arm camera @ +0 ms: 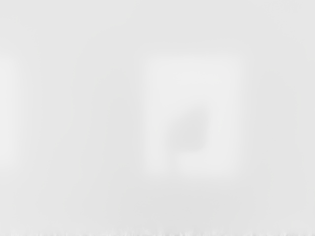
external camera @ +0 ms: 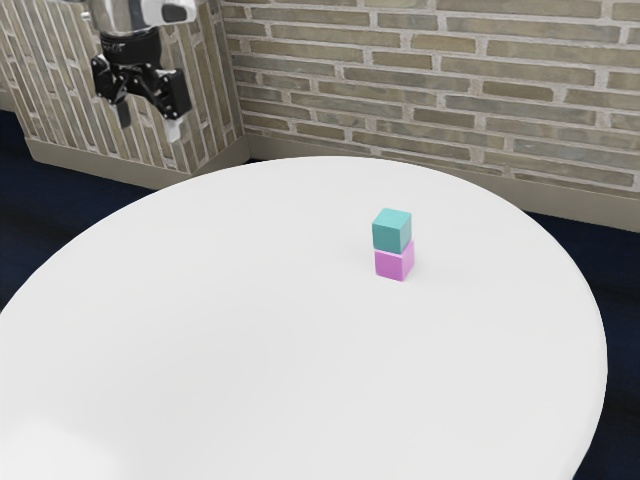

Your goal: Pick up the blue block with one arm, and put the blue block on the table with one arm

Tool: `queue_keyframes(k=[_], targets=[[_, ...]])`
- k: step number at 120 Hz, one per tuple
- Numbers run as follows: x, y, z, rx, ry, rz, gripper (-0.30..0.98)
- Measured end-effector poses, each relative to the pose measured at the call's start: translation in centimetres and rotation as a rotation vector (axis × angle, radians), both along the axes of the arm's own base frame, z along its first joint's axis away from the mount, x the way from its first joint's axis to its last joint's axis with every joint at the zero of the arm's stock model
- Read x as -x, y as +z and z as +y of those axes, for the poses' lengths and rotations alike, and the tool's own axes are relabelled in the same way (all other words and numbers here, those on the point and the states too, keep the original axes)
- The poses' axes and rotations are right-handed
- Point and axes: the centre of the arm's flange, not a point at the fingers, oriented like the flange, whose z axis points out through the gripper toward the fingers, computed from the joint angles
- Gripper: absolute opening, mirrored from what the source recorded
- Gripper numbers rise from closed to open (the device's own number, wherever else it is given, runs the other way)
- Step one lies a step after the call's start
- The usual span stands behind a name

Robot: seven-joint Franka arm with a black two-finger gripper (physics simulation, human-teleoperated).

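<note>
Your pincer (external camera: 149, 122) hangs at ten o'clock in the exterior view, fingers well apart, holding nothing; on the white bench (external camera: 250, 350), toward one o'clock from its middle, the blue block (external camera: 392, 232) sits on the pink block (external camera: 394, 262); go too low and you may grip both; come in off-centre and a fingertip could knock them over.

Teal block (external camera: 391, 232) atop pink block (external camera: 394, 263) | white table (external camera: 250, 340) | gripper (external camera: 148, 123): fingers apart

White wrist housing (external camera: 122, 16), black two-fingered gripper (external camera: 149, 131), pale-tipped on one side, apparently glossy
</note>
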Motion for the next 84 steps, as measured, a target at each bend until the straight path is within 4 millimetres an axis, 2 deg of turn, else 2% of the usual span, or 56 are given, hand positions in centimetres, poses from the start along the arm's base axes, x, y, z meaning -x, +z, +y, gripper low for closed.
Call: queue_keyframes(k=[22,25,29,32,35,39,46,54,60,68,81,84], targets=[[0.2,0.1,0.1,0.007,0.002,0.012,0.69],[0.5,2.0,0.0,0.005,0.003,-0.022,0.69],[1.8,7.9,-0.1,0.001,0.001,-0.138,0.69],[3.0,10.8,-0.4,0.001,-0.004,-0.194,0.69],[3.6,12.3,-0.8,0.001,-0.009,-0.220,0.69],[3.5,12.6,-1.5,-0.001,-0.018,-0.220,0.69],[1.7,11.1,-3.9,-0.006,-0.053,-0.186,0.69],[-0.3,8.4,-9.1,-0.006,-0.136,-0.148,0.69],[-2.7,5.0,-12.2,0.004,-0.180,-0.106,0.68],[-5.7,0.7,-14.8,0.029,-0.210,-0.068,0.69],[-7.4,-2.8,-20.3,0.106,-0.295,-0.072,0.69],[-8.3,-4.4,-21.3,0.114,-0.305,-0.069,0.68]])
